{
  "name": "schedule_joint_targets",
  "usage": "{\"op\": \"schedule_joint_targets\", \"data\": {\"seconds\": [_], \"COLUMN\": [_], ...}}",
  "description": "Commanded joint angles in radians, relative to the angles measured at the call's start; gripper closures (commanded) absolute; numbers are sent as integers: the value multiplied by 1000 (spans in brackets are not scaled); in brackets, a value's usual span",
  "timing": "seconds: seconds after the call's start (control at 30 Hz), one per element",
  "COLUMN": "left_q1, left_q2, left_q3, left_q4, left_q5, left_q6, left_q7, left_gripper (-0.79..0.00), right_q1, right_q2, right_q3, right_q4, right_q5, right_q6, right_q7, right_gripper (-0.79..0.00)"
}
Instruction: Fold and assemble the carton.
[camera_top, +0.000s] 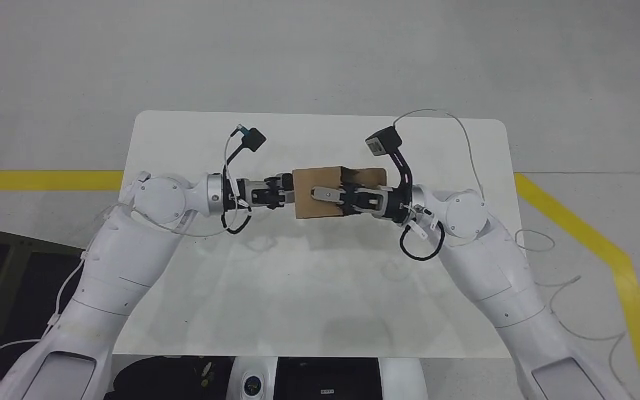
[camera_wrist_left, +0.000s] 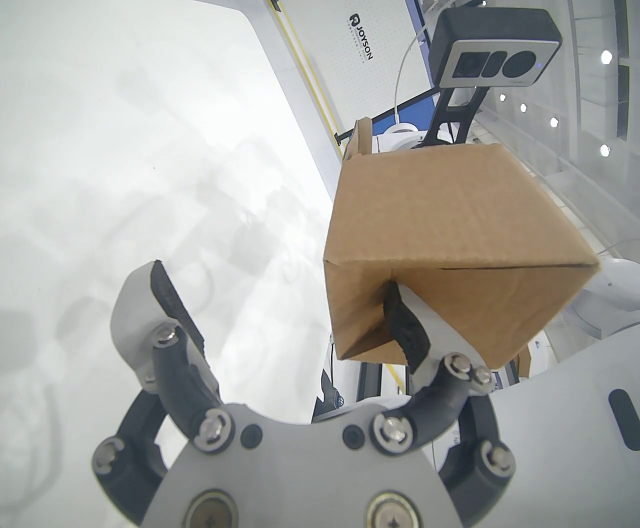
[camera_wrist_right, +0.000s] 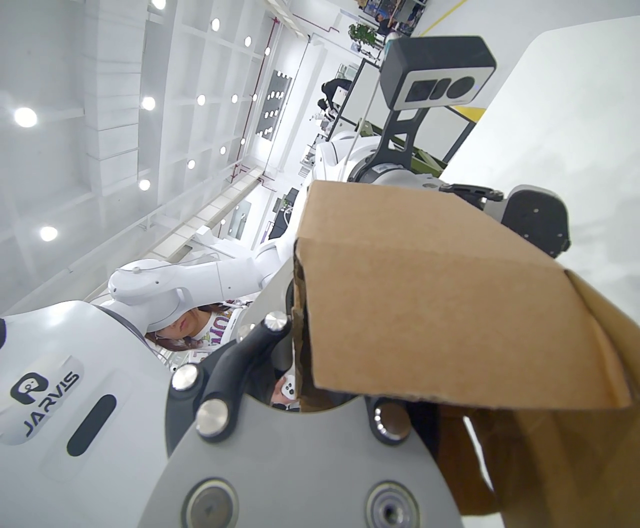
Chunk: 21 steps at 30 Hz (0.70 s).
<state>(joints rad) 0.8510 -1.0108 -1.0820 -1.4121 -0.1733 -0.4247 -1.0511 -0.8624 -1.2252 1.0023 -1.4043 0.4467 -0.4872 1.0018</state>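
Observation:
A brown carton (camera_top: 322, 178) is held up over the middle of the white table (camera_top: 300, 290), between the two arms. My right gripper (camera_top: 338, 196) comes in from the right and is shut on the carton, one pale finger lying across its top face. In the right wrist view the carton (camera_wrist_right: 425, 300) covers the fingertips. My left gripper (camera_wrist_left: 275, 280) stands open at the carton's left end. One of its padded fingers (camera_wrist_left: 405, 325) presses against a folded end face of the carton (camera_wrist_left: 450, 225), while the other finger (camera_wrist_left: 165, 300) is free in the air.
The table stretches bare on all sides of the carton, with wide free room toward its front edge (camera_top: 270, 350). Each arm's wrist camera on its black bracket (camera_wrist_left: 495, 55) (camera_wrist_right: 440, 75) stands close above the carton. Yellow floor tape (camera_top: 60, 180) runs beside the table.

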Motion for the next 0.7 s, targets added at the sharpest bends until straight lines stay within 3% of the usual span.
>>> {"op": "schedule_joint_targets", "data": {"seconds": [0.0, 0.27, 0.67], "left_q1": [2, 14, 30], "left_q2": [1, 7, 10], "left_q3": [-5, -28, -24], "left_q4": [11, 39, 12], "left_q5": [6, -4, -16], "left_q6": [-2, -28, -71], "left_q7": [4, -10, -36], "left_gripper": [-785, -785, -785], "right_q1": [-3, 1, 2], "right_q2": [-1, 3, 0], "right_q3": [2, 14, 14], "right_q4": [4, 36, 22], "right_q5": [20, 45, 86], "right_q6": [-5, -8, -4], "right_q7": [9, 74, 98], "right_gripper": [0, 0, 0]}}
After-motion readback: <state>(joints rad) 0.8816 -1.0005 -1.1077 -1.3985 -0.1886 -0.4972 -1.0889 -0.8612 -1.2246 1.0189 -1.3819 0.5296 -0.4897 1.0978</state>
